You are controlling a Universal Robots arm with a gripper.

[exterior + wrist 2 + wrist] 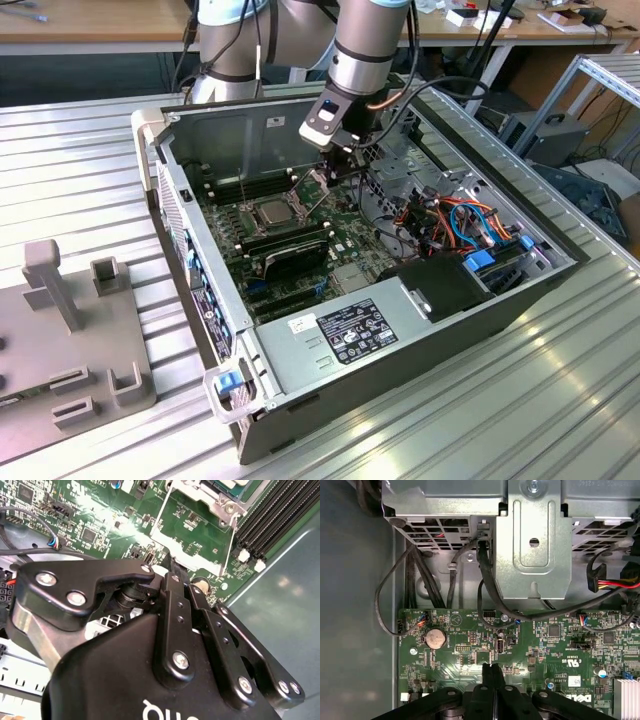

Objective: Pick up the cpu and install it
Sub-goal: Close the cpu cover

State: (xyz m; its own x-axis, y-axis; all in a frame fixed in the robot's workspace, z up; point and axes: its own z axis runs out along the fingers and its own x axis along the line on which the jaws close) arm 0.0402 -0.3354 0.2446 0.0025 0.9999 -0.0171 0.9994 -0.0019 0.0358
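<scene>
Hovering empty with fingers (487, 678) pressed together, gripper (491, 670) hangs over the motherboard (340, 245) near its drive cage (534, 555) edge; cpu (272, 211) lies flat on it, just toward the exterior view's left.

Label (345, 333) on power supply (285, 347) is illegible.

Gripper (491, 667) is showing satin-black links w/ bright steel screw heads, picking up glossy highlights. Just ahead of the jaws, the motherboard (560, 645) is gleaming lacquered green, w/ a shiny metal coin cell (434, 638) on it. Beyond that, the drive cage (534, 555) is looking like bare sheet metal, dull grey. Cables (484, 567) are wearing smooth black sheathing. Off to one side of the jaws, the cpu (272, 211) is showing a dull silver-grey metal top. Case wall (280, 605) is reflecting softly, matt grey metal.
</scene>
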